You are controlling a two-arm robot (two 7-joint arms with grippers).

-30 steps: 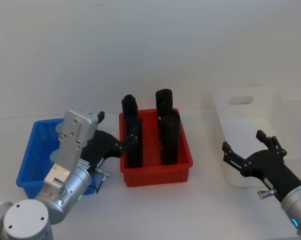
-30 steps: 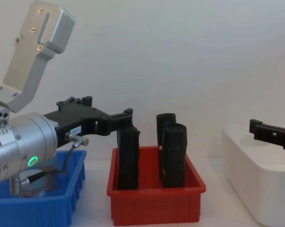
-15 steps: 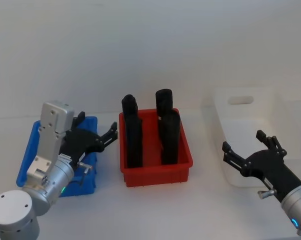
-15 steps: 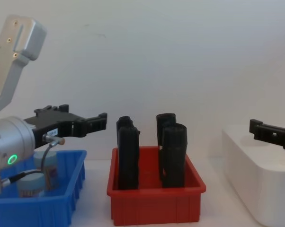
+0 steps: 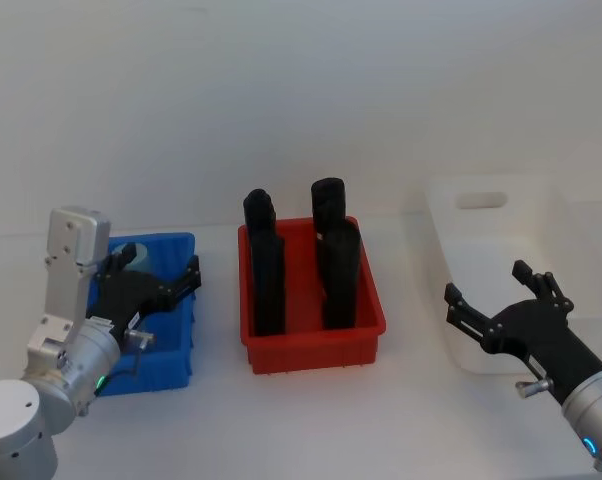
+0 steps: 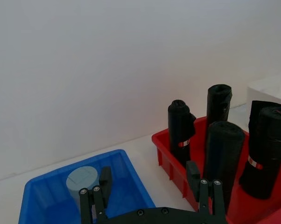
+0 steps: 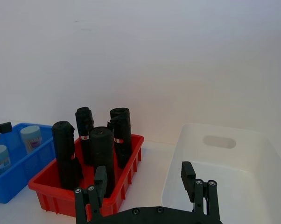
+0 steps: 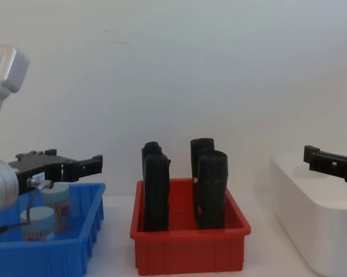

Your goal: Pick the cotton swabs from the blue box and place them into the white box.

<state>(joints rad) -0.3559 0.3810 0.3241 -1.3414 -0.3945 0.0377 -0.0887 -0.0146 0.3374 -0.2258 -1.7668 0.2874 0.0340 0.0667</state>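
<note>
The left gripper [image 5: 164,283] hangs released, jaws spread, over the blue box [image 8: 52,254]. The right gripper [image 5: 486,284], also spread and holding nothing, idles just before the white box [image 5: 541,190].

The step in hand looks like the reach for a first pick. Two cotton swabs [image 8: 57,199] stand upright in the blue box, one nearer [image 8: 36,222] and one farther back, both below the left gripper. Next the jaws should come down around one tub, clench, and lift it above the rim. The carry must also clear the black rolls [image 5: 339,270].

Between the boxes a red bin [image 5: 316,350] holds four such rolls, upright. The white box shows nothing inside.
</note>
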